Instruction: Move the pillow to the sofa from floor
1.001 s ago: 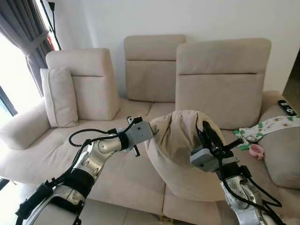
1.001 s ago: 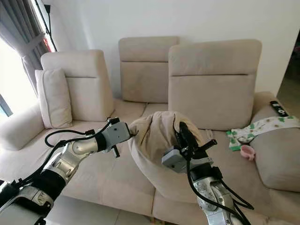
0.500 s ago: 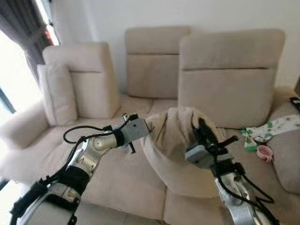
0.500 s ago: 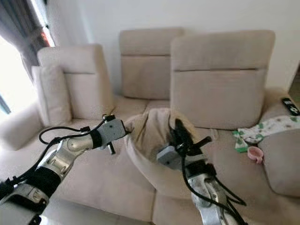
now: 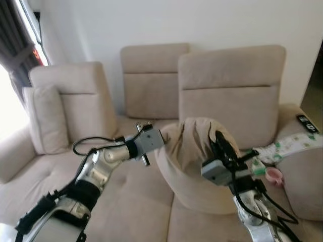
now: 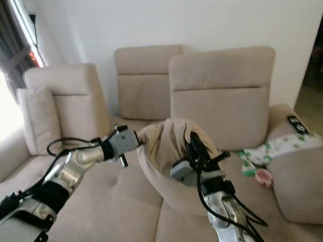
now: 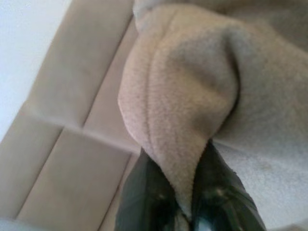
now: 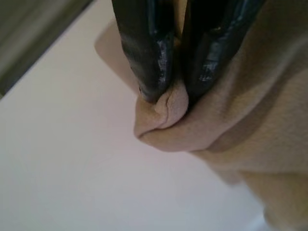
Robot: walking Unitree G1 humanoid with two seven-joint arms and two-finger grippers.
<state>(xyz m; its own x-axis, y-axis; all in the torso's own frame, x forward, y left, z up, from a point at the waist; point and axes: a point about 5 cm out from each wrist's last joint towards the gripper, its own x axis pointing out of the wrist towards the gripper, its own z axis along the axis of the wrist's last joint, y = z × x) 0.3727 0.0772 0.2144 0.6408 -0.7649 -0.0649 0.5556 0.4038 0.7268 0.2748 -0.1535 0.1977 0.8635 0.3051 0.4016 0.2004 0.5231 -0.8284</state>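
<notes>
A beige sectional sofa (image 5: 55, 186) with 3 tall back cushions stands against a pale wall, a dark curtain (image 5: 15, 45) and bright window at the robot's far left. A small back pillow (image 5: 43, 118) leans in the sofa's left corner; on the right end lie a green-printed cloth (image 5: 285, 148), a pink cup (image 5: 274, 175) and a dark remote (image 5: 307, 123).

The beige pillow (image 5: 194, 166) is off the floor, held up over the middle seat in front of the rightmost back cushion. The left gripper (image 7: 185, 202) pinches a fold of its left edge, both black fingers closed tight on the fabric. The right gripper (image 8: 175, 94) clenches a bunched corner on the pillow's right side, fingers pressed together around the nub of cloth.

This looks like the carry-and-place step, with the lift done and the pillow not yet set down. Judging from its height, the next move calls for lowering both arms together until the pillow's underside settles on the seat, then letting both grips go. Releasing 1 side early could let it swing or roll toward the front edge.

Whether the pillow's bottom already touches the seat is hard to tell, since its own bulk hides the contact line. The left gripper's fingertips are buried in fabric in the head views, and the floor is cut off below the frame.
</notes>
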